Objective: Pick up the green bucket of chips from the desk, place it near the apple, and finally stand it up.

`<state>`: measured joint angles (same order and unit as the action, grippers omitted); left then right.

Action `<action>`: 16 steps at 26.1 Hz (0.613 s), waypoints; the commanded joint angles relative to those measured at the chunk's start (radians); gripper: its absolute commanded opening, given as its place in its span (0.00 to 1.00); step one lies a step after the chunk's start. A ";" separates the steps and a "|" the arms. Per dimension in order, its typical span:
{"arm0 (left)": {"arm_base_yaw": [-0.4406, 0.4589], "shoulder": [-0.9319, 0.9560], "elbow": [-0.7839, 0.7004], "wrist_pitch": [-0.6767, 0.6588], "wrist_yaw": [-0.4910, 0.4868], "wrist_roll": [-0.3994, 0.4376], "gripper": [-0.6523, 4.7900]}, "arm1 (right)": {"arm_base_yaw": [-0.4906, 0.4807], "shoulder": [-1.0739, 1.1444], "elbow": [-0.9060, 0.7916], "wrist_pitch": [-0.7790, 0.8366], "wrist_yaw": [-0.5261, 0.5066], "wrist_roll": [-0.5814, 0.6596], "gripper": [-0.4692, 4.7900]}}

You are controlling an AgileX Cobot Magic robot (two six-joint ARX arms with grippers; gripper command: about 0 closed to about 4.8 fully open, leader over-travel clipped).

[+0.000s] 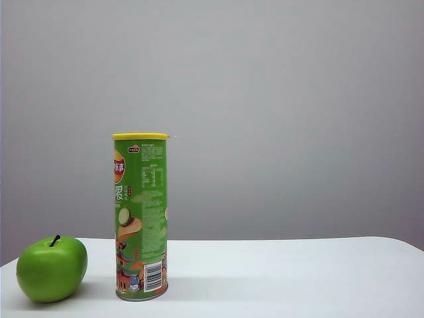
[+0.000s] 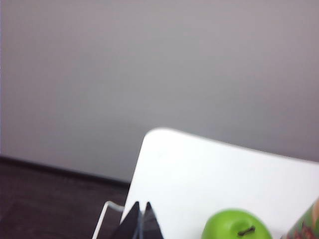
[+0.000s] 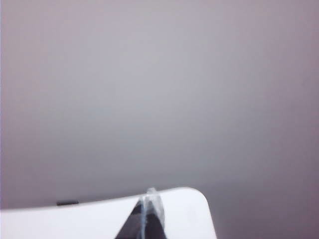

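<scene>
Green bucket of chips point(image 1: 140, 216) stands upright on worktop point(image 1: 285, 278) just beside apple point(image 1: 52, 268); my left gripper point(image 2: 141, 221) and right gripper point(image 3: 147, 214) jaws together, empty, clear of it—I'd stay off.

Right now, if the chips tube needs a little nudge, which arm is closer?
Probably left. The left claw sees the apple and green bucket of chips nearby; the right claw sees only desk.

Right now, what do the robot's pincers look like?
Only the tips show. The left pincer has two dark, pointed fingers pressed together. The right pincer is dark too, with clear, glassy tips. No arms, cables or markings are visible.
</scene>
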<state>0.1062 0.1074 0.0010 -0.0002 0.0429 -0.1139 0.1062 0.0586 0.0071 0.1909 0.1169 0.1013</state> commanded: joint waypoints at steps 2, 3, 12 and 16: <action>0.001 -0.002 0.005 0.023 0.006 0.061 0.11 | 0.000 0.001 -0.006 -0.066 -0.006 -0.031 0.09; 0.001 -0.002 0.005 0.020 0.008 0.060 0.11 | 0.000 0.001 -0.006 -0.086 -0.006 -0.030 0.09; 0.001 -0.002 0.005 -0.093 0.042 0.036 0.11 | 0.000 0.001 -0.006 -0.336 -0.003 0.030 0.09; 0.001 -0.002 0.005 -0.127 0.039 0.131 0.11 | 0.000 0.001 -0.006 -0.360 0.007 0.029 0.09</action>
<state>0.1062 0.1055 0.0021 -0.1093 0.0853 -0.0284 0.1062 0.0586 0.0071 -0.1761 0.1120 0.1268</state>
